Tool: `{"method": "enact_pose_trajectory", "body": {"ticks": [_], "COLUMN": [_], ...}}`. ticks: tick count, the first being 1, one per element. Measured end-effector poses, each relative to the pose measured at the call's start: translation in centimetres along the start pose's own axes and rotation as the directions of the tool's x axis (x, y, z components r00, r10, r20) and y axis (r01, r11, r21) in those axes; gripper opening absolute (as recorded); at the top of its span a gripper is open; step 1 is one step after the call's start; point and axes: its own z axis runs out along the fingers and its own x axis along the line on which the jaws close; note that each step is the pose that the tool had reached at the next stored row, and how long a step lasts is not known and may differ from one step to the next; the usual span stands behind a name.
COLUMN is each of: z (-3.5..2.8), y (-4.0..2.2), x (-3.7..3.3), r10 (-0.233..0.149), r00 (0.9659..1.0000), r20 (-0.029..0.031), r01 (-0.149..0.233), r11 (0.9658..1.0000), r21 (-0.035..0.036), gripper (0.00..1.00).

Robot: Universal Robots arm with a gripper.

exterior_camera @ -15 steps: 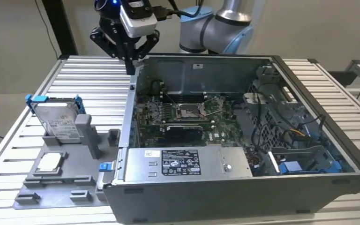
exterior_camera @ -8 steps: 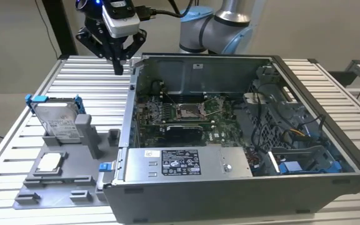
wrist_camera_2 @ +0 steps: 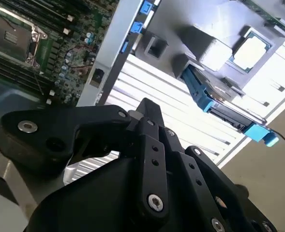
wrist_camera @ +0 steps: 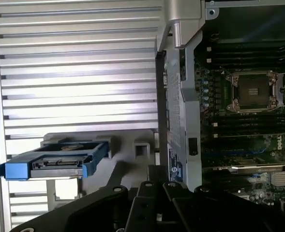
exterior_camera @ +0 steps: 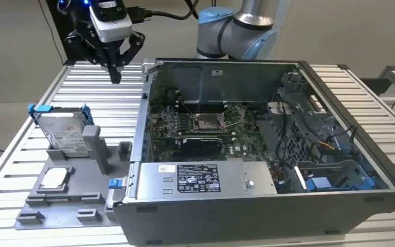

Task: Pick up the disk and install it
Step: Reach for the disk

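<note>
I'm at the approach step. My tool (exterior_camera: pixel 115 76) hangs closed and empty above the tabletop (exterior_camera: pixel 81 87), well apart from the hard drive (exterior_camera: pixel 64 131), which stands on edge in its grey holder (exterior_camera: pixel 74 200). Grasping calls for spreading the tool first.

My gripper (exterior_camera: pixel 115 77) hangs high at the exterior view's left, pointing straight down; my two black fingers (exterior_camera: pixel 125 56) lean together so that the tips meet, and they carry nothing between them; my wrist (exterior_camera: pixel 109 20) above them is white and black; my arm (exterior_camera: pixel 242 25), grey with pale blue joints, stands farther back toward the exterior view's right, bent over.
</note>
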Motion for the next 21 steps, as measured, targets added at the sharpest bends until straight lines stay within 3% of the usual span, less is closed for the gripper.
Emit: {"method": "enact_pose_trajectory", "body": {"ticks": [11,21], "z": [-0.05,-0.07], "y": [-0.52,-1.03], "x": [3.86,6.63], "r10": [-0.001,-0.015], "r00": [1.0,0.9999], "r20": [-0.0001,-0.0007], "r01": [0.001,0.015], "r11": [1.0,0.9999], "r21": [0.0,-0.0002], "gripper": [0.0,0.0]}}
